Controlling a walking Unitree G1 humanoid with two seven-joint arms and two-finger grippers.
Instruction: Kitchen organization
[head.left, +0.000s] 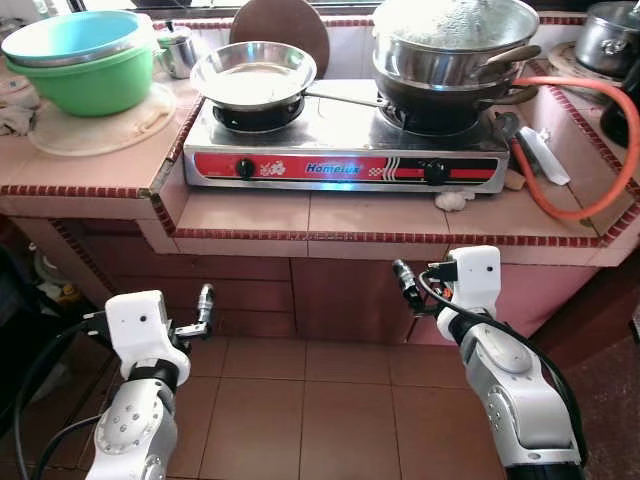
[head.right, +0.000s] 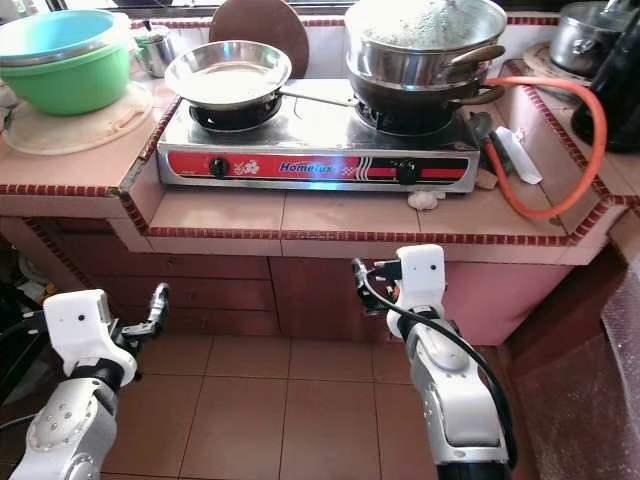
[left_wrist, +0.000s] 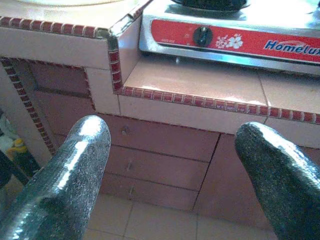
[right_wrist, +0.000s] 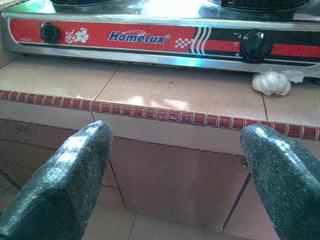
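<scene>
A red-fronted two-burner stove (head.left: 345, 165) stands on the pink tiled counter (head.left: 330, 213). On its left burner rests a steel frying pan (head.left: 252, 75), and the right burner carries stacked steel pots (head.left: 455, 50) under a lid. A garlic bulb (right_wrist: 271, 82) lies on the tiles by the stove's right knob. Both arms are held low in front of the counter, below its edge. My left gripper (head.left: 203, 308) is open and holds nothing, as the left wrist view shows (left_wrist: 172, 132). My right gripper (head.left: 405, 283) is also open and holds nothing (right_wrist: 177, 134).
Stacked green and blue bowls (head.left: 80, 60) sit on a round mat at the left. An orange gas hose (head.left: 590, 150) loops right of the stove, beside a white-handled tool (head.left: 540, 155). A steel cup (head.left: 180, 50) and a round board (head.left: 280, 25) stand behind. Brown floor tiles (head.left: 300, 410) lie below.
</scene>
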